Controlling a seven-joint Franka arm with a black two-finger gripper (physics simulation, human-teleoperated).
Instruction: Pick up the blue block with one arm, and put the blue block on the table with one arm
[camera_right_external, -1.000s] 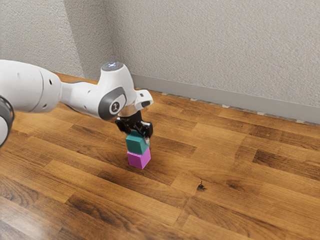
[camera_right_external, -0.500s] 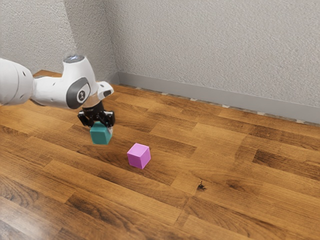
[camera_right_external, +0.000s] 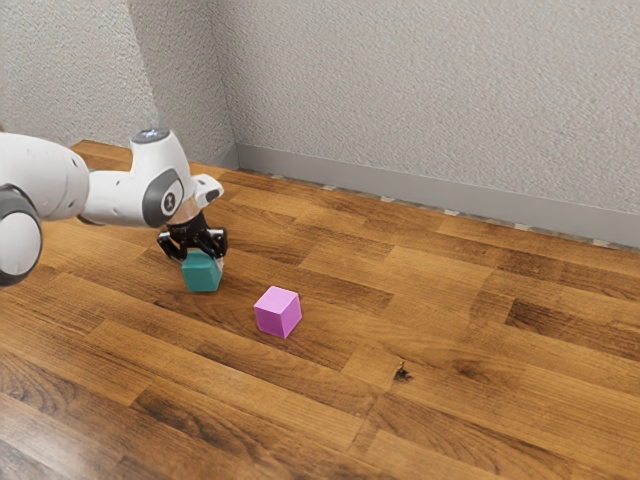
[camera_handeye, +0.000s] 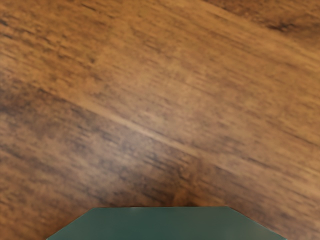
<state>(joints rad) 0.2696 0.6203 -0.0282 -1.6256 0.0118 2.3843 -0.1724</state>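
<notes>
Clock read on the exterior view: 12 away from the camera, 3 toward the exterior view's right. Nearest: a dark knot (camera_right_external: 402, 372) is seen in the wood of the table (camera_right_external: 480, 330), at about 4 o'clock from the magenta block (camera_right_external: 277, 315). The magenta block is set flat on the planks, turned so that a vertical edge is pointed at roughly 6.

Next out: the blue block (camera_right_external: 201, 280), teal in tone, is found at about 10 o'clock from the magenta block, near it, the two apart. It is held upright, no tilt seen. One side face is pointed at about 6, top face up. Cube by look, so no long axis can be called. Whether its underside is touching the wood can't be told; it is at or just above the table.

The gripper (camera_right_external: 203, 260) is closed on the blue block, gripped from above, fingers pointed down. In the wrist view the block's top is seen close under the hand, bare planks beyond it.

The white arm (camera_right_external: 120, 198) is brought in from 9 o'clock. Farthest: grey skirting (camera_right_external: 420, 183) is run along the table's far edge from 12 round toward 2, with the rough pale wall (camera_right_external: 450, 90) behind.
</notes>
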